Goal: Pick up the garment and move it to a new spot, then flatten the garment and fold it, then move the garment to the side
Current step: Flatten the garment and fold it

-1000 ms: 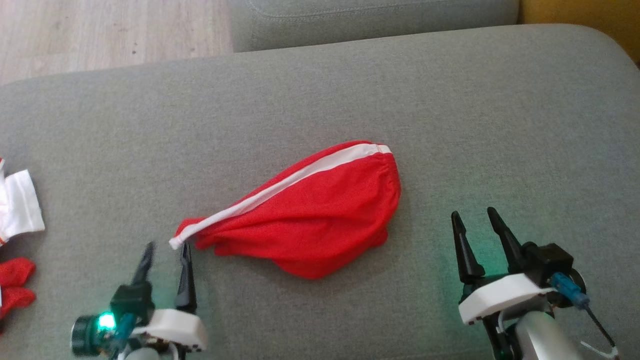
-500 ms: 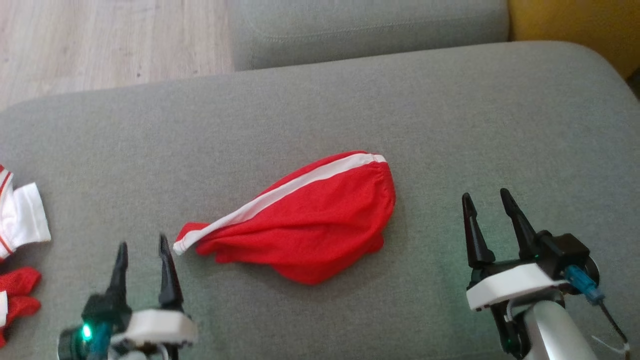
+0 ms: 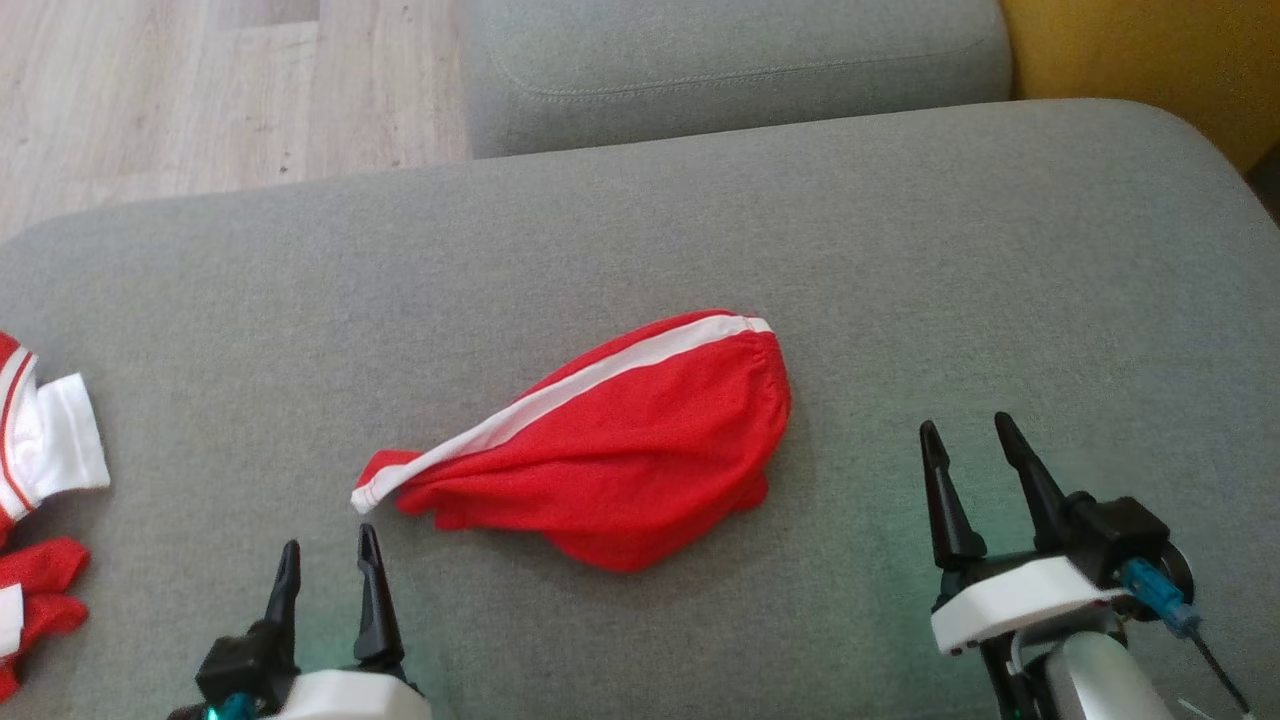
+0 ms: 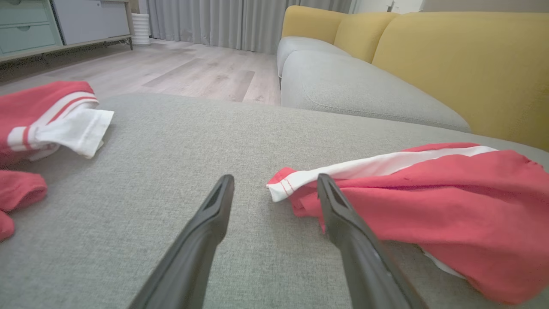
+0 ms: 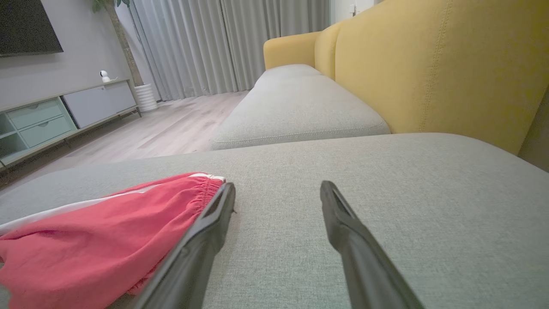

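Note:
A bunched red garment with a white stripe [image 3: 620,440] lies in the middle of the grey cushion [image 3: 640,230]. Its white hem corner points toward my left gripper [image 3: 328,540], which stands open just short of it, empty. In the left wrist view the garment [image 4: 429,193] lies to the right, its hem corner a little beyond the open gripper [image 4: 274,182]. My right gripper [image 3: 968,432] is open and empty, away from the garment's gathered waistband end. In the right wrist view the garment [image 5: 98,231] sits left of the open gripper [image 5: 276,189].
More red and white clothes [image 3: 40,460] lie at the cushion's left edge, also seen as clothes [image 4: 47,120] in the left wrist view. A second grey cushion [image 3: 730,60] lies beyond, with wooden floor [image 3: 200,90] at the far left and a yellow backrest [image 5: 429,64] to the right.
The head camera has shifted a little. My left gripper drew back from the garment's hem corner and swung left, then returned near it. The garment stays put.

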Robot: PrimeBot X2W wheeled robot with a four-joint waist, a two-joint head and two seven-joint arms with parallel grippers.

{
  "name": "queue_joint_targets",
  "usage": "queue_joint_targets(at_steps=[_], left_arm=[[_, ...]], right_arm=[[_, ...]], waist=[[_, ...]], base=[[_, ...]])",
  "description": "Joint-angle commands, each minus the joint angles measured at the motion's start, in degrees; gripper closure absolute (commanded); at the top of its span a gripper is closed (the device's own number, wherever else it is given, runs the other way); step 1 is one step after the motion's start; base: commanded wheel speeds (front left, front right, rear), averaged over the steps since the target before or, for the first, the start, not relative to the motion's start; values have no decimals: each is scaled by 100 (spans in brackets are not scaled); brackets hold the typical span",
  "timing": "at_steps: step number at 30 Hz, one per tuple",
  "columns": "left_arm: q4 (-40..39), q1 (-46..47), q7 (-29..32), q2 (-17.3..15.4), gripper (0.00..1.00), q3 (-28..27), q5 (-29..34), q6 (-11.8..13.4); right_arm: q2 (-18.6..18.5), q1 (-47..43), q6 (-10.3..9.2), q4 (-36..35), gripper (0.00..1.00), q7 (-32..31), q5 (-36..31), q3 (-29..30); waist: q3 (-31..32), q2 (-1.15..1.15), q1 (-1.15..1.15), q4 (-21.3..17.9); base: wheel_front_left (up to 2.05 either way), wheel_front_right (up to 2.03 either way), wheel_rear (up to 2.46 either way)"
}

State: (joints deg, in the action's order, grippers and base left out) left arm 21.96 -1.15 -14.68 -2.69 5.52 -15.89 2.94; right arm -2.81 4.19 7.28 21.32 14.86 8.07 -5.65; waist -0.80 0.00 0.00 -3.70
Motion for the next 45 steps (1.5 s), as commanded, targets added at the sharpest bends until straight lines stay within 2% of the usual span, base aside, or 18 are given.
queue_joint_targets(at_steps=[1, 6, 7, 8, 10, 18, 24, 31, 39, 40, 42, 43, 45], left_arm=[[-127, 282, -32, -20, 0, -148, -138, -90], [100, 534, -32, -20, 0, -133, -441, -259], [223, 656, -32, -20, 0, -92, -705, -446], [223, 656, -32, -20, 0, -92, -705, -446], [308, 781, -32, -20, 0, -108, -1045, -626], [950, 1281, -32, -20, 0, -135, -1776, -921], [1363, 1546, -32, -19, 0, 13, -2263, -1018], [1270, 1595, -32, -19, 0, 392, -2781, -1040], [1197, 1591, -32, -19, 0, 495, -3154, -1042], [1186, 1586, -32, -19, 24, 509, -3163, -1042], [1174, 1569, -32, -19, 84, 567, -3183, -1042], [1178, 1564, -32, -19, 100, 593, -3203, -1042], [1188, 1567, -32, -19, 100, 651, -3248, -1042]], right_arm=[[-7, 202, 21, -141, 0, 14, -15, -175], [-7, 229, 21, -90, 0, 14, -15, -218], [-7, 250, 21, -80, 0, 14, -13, -250], [-7, 250, 21, -80, 0, 14, -13, -250], [-7, 280, 21, -79, 0, 14, -16, -265], [-7, 382, 21, -48, 0, 14, -79, -283], [-7, 430, 21, -40, 0, 14, -104, -288], [-7, 480, 21, -48, 0, 14, -115, -270], [-7, 506, 21, -38, 0, 14, -84, -267], [-7, 506, 21, -37, 0, 14, -80, -264], [-7, 509, 21, -38, 0, 14, -71, -263], [-7, 512, 21, -38, 0, 14, -66, -265], [-7, 521, 21, -40, 0, 14, -61, -273]], waist=[[-39, 0, 0, 35], [-158, 0, 0, 85], [-218, 0, 0, 87], [-218, 0, 0, 87], [-285, 0, 0, 88], [-526, 0, 0, 52], [-654, 0, 0, 15], [-756, 0, 0, -1], [-794, 0, 0, 5], [-796, 0, 0, 9], [-805, 0, 0, 16], [-810, 0, 0, 19], [-820, 0, 0, 23]], base=[[0, 0, 0], [0, 0, 0], [0, 0, 0], [0, 0, 0], [0, 0, 0], [0, 0, 0], [0, 0, 0], [0, 0, 0], [0, 0, 0], [0, 0, 0], [0, 0, 0], [0, 0, 0], [0, 0, 0]])
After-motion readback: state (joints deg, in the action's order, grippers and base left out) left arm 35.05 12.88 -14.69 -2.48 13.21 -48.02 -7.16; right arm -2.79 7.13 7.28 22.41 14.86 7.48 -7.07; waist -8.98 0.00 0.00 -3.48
